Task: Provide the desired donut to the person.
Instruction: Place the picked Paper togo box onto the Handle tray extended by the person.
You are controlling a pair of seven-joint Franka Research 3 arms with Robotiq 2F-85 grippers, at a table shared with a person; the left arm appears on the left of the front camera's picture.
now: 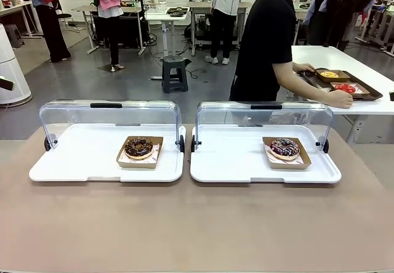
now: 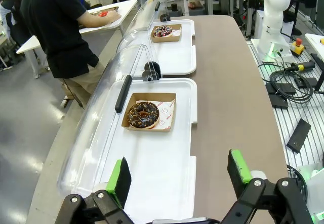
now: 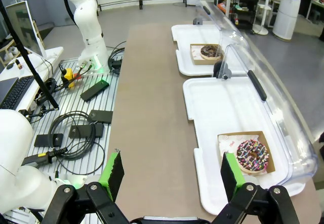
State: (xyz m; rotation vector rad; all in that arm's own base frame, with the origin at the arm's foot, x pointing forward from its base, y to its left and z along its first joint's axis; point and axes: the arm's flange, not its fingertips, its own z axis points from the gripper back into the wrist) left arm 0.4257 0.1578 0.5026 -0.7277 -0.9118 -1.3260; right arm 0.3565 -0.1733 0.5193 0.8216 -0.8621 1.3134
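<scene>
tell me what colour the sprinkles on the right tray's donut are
Multicoloured sprinkles on the donut with dark icing, clearest in the right wrist view.

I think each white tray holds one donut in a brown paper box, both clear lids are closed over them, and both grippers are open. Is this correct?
Not quite: both clear lids are swung open behind the white trays, as the front view shows. The rest holds: each tray carries one donut in a brown paper box, and the left gripper and right gripper are open.

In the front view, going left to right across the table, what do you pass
Left white tray with its clear lid open → chocolate donut in a cardboard tray → right white tray with its clear lid open → sprinkled donut in a cardboard tray.
</scene>
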